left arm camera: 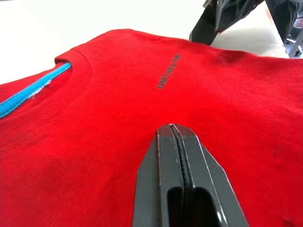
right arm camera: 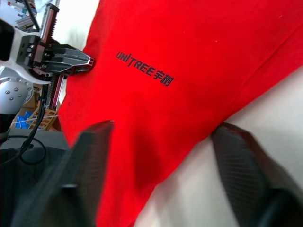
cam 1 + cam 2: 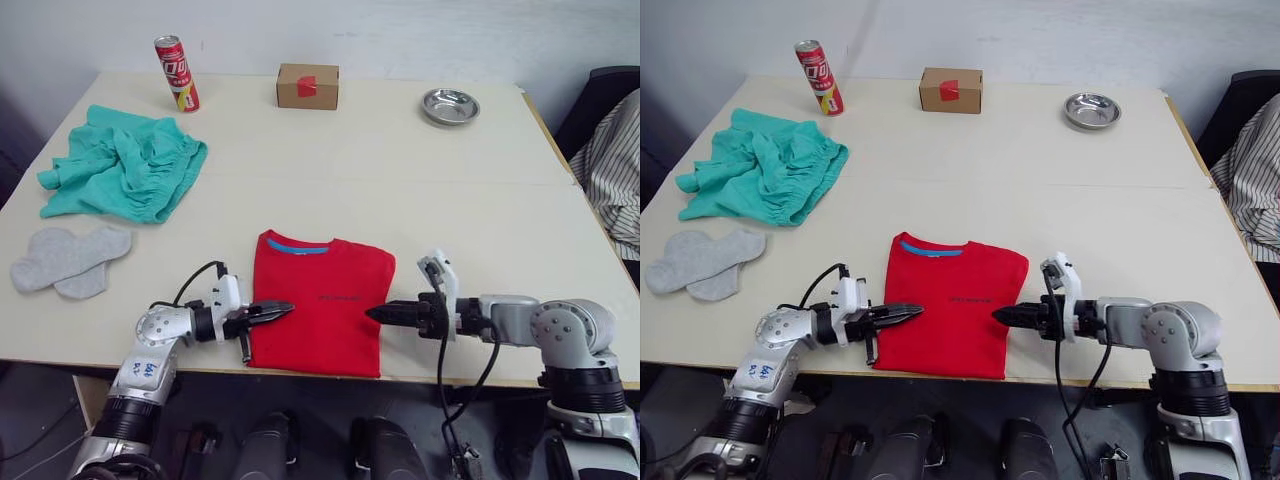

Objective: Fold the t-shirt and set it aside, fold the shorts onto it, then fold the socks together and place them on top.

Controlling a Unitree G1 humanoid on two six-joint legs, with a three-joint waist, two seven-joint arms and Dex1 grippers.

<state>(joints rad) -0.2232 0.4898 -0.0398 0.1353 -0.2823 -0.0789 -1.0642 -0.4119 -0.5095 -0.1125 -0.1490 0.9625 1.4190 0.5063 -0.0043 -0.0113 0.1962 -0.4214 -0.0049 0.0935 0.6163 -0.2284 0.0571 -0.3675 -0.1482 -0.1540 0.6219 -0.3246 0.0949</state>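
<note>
Both grippers sit at the near table (image 3: 480,215) edge: left gripper (image 3: 283,309) pinched closed over the folded t-shirt (image 3: 322,300), right gripper (image 3: 378,313) spread wide at its other side. Shorts (image 3: 125,162) and socks (image 3: 68,260) lie far left. Can (image 3: 176,72), cardboard box (image 3: 307,86), metal bowl (image 3: 450,105) line the back, by a white wall (image 3: 400,30).

Silver arms w/ black cables, black claw fingers (image 3: 268,312); blue-marked label stickers
</note>
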